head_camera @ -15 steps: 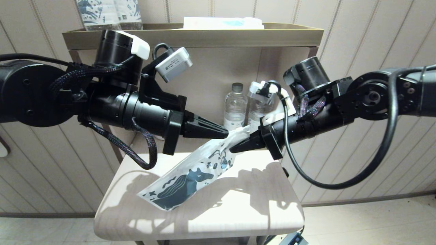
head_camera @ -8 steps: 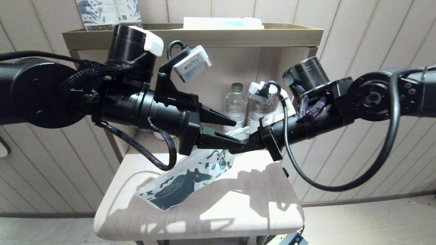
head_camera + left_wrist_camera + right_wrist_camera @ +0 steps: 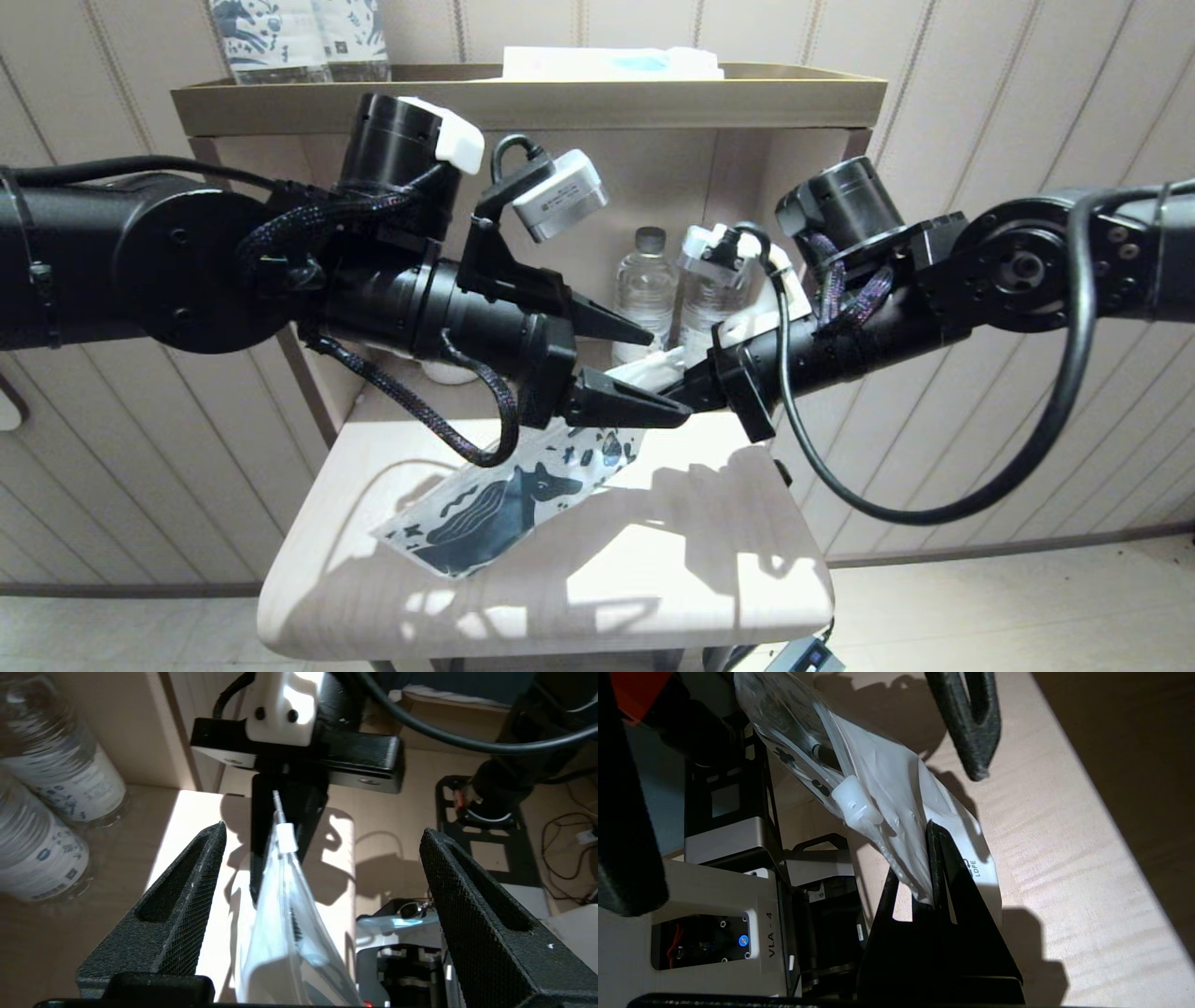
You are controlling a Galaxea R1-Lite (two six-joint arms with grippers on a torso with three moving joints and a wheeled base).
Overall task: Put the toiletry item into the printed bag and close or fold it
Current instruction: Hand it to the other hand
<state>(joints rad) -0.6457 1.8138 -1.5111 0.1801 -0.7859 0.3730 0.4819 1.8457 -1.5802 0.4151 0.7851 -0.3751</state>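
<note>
Right gripper [image 3: 686,385] is clenched on the upper end of the bag [image 3: 509,495], pinching the white plastic edge between its two black fingers; the right wrist view confirms the film is caught between the closed tips [image 3: 934,858]. The bag hangs from that grip on a slant, its top raised and its lower end resting on the tabletop [image 3: 653,569] toward the robot's left. The dark blue horse print faces up in the head view.

Left gripper [image 3: 644,373] is released. Its two fingers stand wide apart, one above and one below the bag's raised top in the head view. In the left wrist view the bag [image 3: 285,933] passes through the gap between the fingers [image 3: 182,914] without touching either one. A small white slider or clip [image 3: 286,838] sits on the bag's upper edge, just short of the right gripper.

Toothbrush: a thin dark line shows through the translucent film in the left wrist view [image 3: 295,926], and a slim rod-like shape shows inside the bag in the right wrist view [image 3: 817,746]. It lies within the bag; its head cannot be made out.

Two clear water bottles [image 3: 644,294] stand on a lower shelf board behind the table, behind the grippers and apart from the bag. A shelf [image 3: 523,98] runs above them, carrying printed packs [image 3: 299,37] at its left end.
</note>
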